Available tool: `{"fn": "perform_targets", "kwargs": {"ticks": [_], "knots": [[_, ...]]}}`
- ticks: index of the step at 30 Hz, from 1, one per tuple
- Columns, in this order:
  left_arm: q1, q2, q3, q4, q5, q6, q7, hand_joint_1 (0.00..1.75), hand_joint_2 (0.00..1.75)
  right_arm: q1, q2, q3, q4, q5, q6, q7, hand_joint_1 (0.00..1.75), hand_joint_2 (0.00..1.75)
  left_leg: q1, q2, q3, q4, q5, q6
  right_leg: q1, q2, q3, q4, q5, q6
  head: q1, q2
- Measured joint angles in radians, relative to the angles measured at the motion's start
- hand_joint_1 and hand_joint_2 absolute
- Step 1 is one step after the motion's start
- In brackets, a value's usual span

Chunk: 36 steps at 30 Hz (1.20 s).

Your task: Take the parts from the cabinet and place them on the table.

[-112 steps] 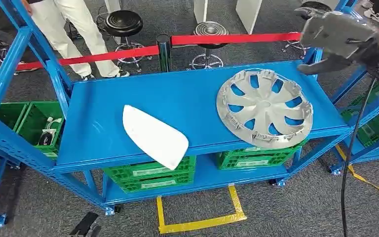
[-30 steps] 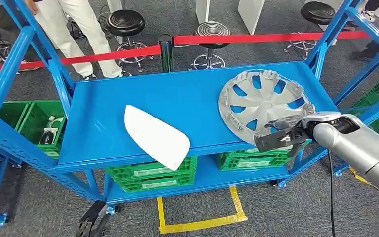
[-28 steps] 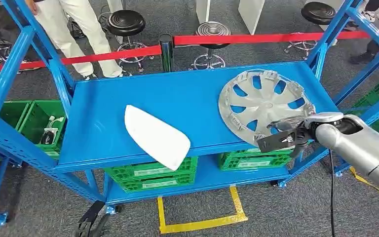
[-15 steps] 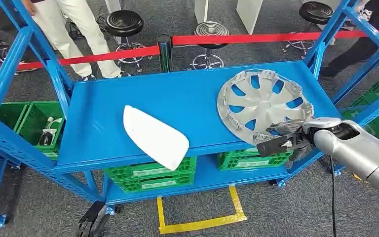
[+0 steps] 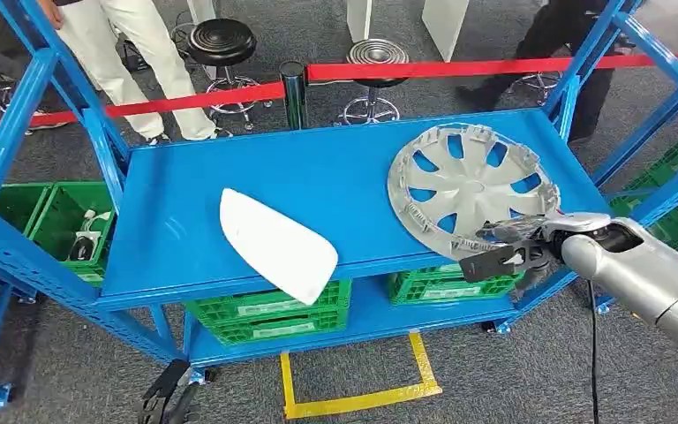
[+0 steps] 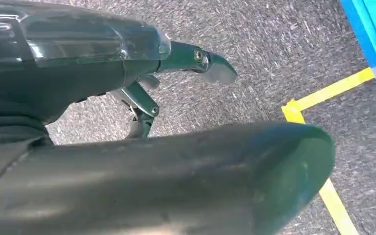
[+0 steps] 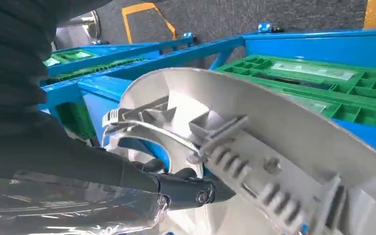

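A silver hubcap (image 5: 472, 190) lies on the right of the blue rack shelf (image 5: 318, 168), its near rim overhanging the front edge. My right hand (image 5: 514, 246) is open at that near rim, fingers over the top and thumb spread out in front. In the right wrist view a dark finger (image 7: 191, 188) reaches over the hubcap (image 7: 274, 147). A white curved panel (image 5: 275, 243) lies left of centre, jutting past the front edge. My left hand (image 6: 127, 73) hangs low over the carpet, holding nothing, with its fingers apart.
Green crates (image 5: 269, 314) sit on the lower shelf, and another (image 5: 44, 216) at the left. Blue uprights (image 5: 97, 132) flank the shelf. Behind it run a red barrier tape (image 5: 406, 69) and stools (image 5: 221, 40), with people nearby. Yellow tape (image 5: 362, 402) marks the floor.
My right hand came down from high at the right to the hubcap's near rim and has stayed there over the last second. A person has walked in at the back right.
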State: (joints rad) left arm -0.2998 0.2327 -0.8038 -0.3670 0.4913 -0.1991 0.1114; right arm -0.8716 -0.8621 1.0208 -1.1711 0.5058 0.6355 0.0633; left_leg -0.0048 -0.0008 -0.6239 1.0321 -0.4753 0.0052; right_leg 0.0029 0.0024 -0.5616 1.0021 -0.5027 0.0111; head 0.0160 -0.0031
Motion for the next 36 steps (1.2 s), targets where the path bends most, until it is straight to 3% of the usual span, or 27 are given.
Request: {"fn": "perform_targets", "kwargs": {"ticks": [8, 11, 16, 23, 30, 36], "knots": [[0.0, 0.006, -0.014, 0.002, 0.02, 0.008, 0.004, 0.0, 0.0, 0.005, 0.013, -0.001, 0.02, 0.003, -0.013, 0.003, 0.0, 1.75, 0.0, 0.003, 0.0, 0.0, 0.0, 0.0, 0.0, 0.001, 0.0, 0.0, 0.0, 0.0, -0.001, 0.0], [0.001, 0.007, -0.018, 0.002, 0.034, 0.01, 0.002, 0.0, 0.0, 0.008, 0.026, -0.002, 0.032, 0.053, -0.07, -0.019, 0.0, 1.75, 0.0, 0.006, 0.0, 0.0, 0.0, 0.0, 0.0, 0.001, 0.0, 0.0, 0.0, 0.0, -0.001, 0.0], [0.01, 0.011, -0.022, 0.002, 0.058, 0.008, -0.012, 0.0, 0.0, 0.017, 0.075, -0.015, 0.083, 0.191, -0.223, -0.059, 0.0, 1.75, 0.0, 0.016, 0.001, 0.0, -0.002, 0.002, 0.0, 0.006, 0.0, 0.0, 0.0, 0.0, -0.001, 0.0], [0.011, 0.013, -0.032, 0.002, 0.067, 0.005, -0.016, 0.0, 0.0, 0.065, 0.136, -0.077, 0.138, 0.295, -0.348, -0.038, 0.0, 1.75, 0.0, 0.017, 0.002, 0.0, -0.002, 0.002, 0.0, 0.008, 0.0, 0.0, 0.001, 0.0, -0.002, 0.0], [0.009, 0.013, -0.038, -0.001, 0.07, 0.011, 0.004, 0.0, 0.0, 0.118, 0.202, -0.147, 0.159, 0.355, -0.368, 0.006, 0.0, 1.75, 0.0, 0.015, 0.003, 0.0, -0.002, 0.002, 0.0, 0.008, 0.0, 0.0, 0.001, 0.0, -0.001, 0.0], [0.015, 0.016, -0.04, 0.002, 0.066, 0.005, -0.017, 0.0, 0.0, 0.17, 0.225, -0.205, 0.184, 0.375, -0.427, 0.007, 0.0, 1.75, -0.001, 0.009, 0.002, 0.0, -0.002, 0.002, 0.0, 0.006, 0.001, 0.0, 0.001, 0.0, -0.001, 0.0]]}}
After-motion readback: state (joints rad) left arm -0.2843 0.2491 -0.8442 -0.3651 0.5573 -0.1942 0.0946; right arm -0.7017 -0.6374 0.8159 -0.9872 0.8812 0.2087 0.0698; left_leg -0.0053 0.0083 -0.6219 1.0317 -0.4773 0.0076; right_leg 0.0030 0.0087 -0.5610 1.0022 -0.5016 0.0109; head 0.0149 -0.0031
